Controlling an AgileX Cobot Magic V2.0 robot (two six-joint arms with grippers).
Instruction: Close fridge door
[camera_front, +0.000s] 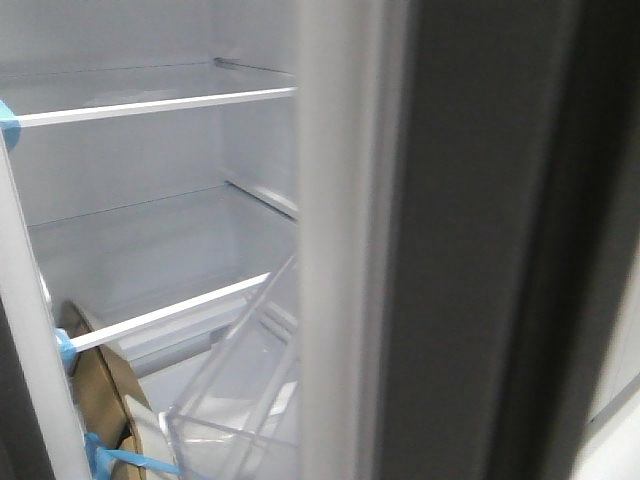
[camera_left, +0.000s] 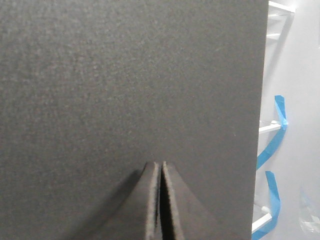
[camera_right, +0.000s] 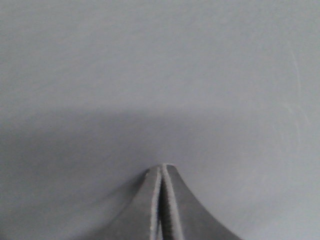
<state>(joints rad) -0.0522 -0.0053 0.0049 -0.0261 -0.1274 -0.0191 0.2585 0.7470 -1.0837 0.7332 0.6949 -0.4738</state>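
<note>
The fridge door (camera_front: 470, 240) stands partly open, edge-on in the front view, with its white inner side (camera_front: 340, 200) on the left and its matte dark grey outer face on the right. A clear plastic bin (camera_front: 235, 400) sits on the inner side. In the left wrist view the dark grey face (camera_left: 125, 75) fills most of the picture. My left gripper (camera_left: 160, 164) is shut and empty, its tips right at that face. My right gripper (camera_right: 162, 166) is shut and empty, its tips close to a plain light grey surface (camera_right: 160, 75). Neither gripper shows in the front view.
The fridge's white interior holds two shelves with white front strips (camera_front: 150, 107) (camera_front: 170, 315). Blue tape (camera_front: 8, 118) marks the left frame, and a brown cardboard piece (camera_front: 110, 400) sits low on the left. Blue tape strips (camera_left: 280, 112) show past the door's edge.
</note>
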